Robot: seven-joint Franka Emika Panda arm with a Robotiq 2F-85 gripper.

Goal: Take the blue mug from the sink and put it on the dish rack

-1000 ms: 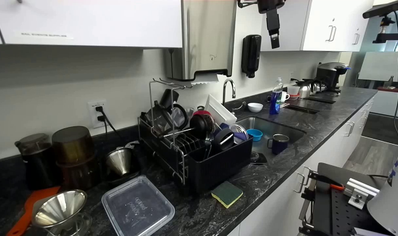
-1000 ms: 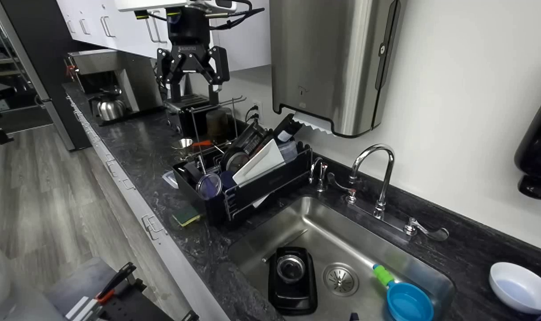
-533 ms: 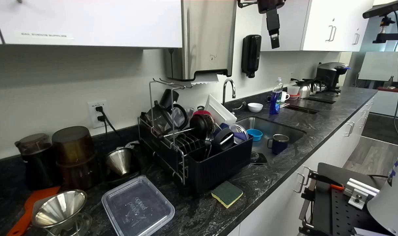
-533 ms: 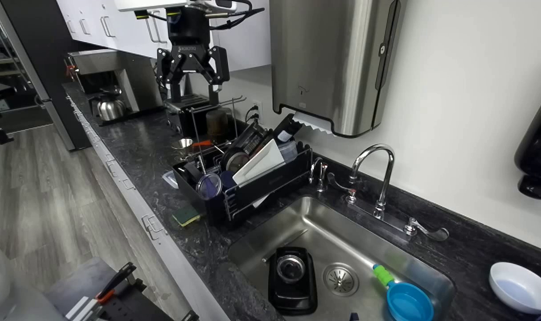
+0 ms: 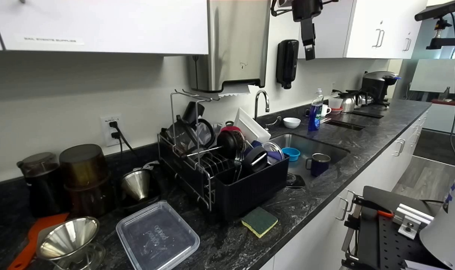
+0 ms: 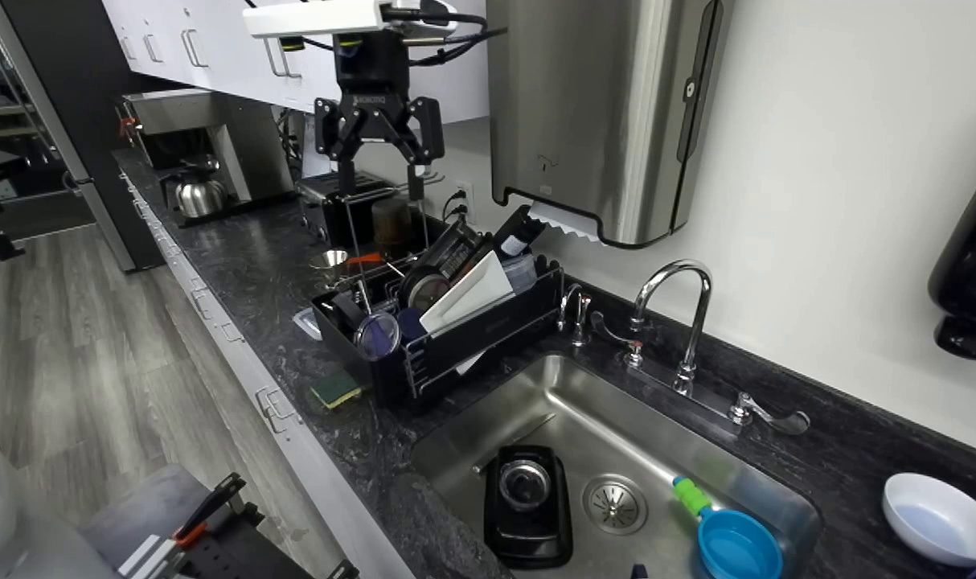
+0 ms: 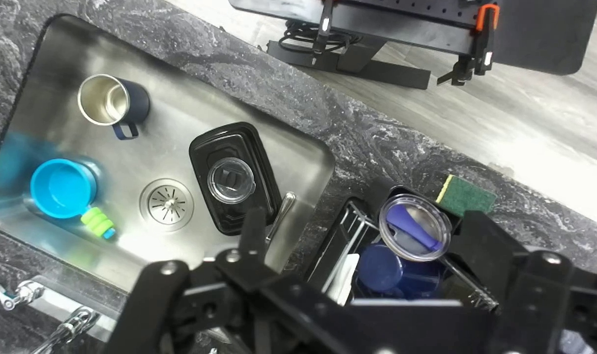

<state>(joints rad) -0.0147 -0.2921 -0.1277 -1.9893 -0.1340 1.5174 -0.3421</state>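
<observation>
Mug (image 7: 114, 101) and pincer (image 6: 381, 178) are well apart: the mug stands upright in the sink (image 7: 165, 152), while the pincer hangs high above the table (image 5: 298, 213), its fingers (image 7: 253, 233) spread wide and holding nothing. In the wrist view the mug lies up and to the left of the pincer, its handle (image 7: 118, 131) on the side toward the drain (image 7: 166, 204). Through the gap between the fingers, far below, shows the rack (image 5: 252, 193) (crowded with dishes (image 6: 472, 293), a clear lid (image 7: 415, 227) among them), and a sponge (image 7: 468, 195) lies just beside it. Farther out, in the sink, a black tray (image 6: 528, 535) sits between mug and rack, a clear cover (image 6: 524, 485) on it; a light-blue pot (image 7: 62, 189) lies near the mug.

The wrist view looks deep into the mug, while an exterior view gives its dark blue side (image 5: 321, 168); there the pincer is edge-on, one finger (image 5: 308, 39) showing, and a soap bottle (image 5: 315, 116) stands near the sink. Both fingertips (image 6: 416, 185) show in an exterior view where the frame cuts the sink off at the lower edge, leaving a dark scrap (image 6: 639, 572) too small to name. A towel dispenser (image 6: 592, 121) on the wall (image 6: 818, 201) shows in both exterior views.
</observation>
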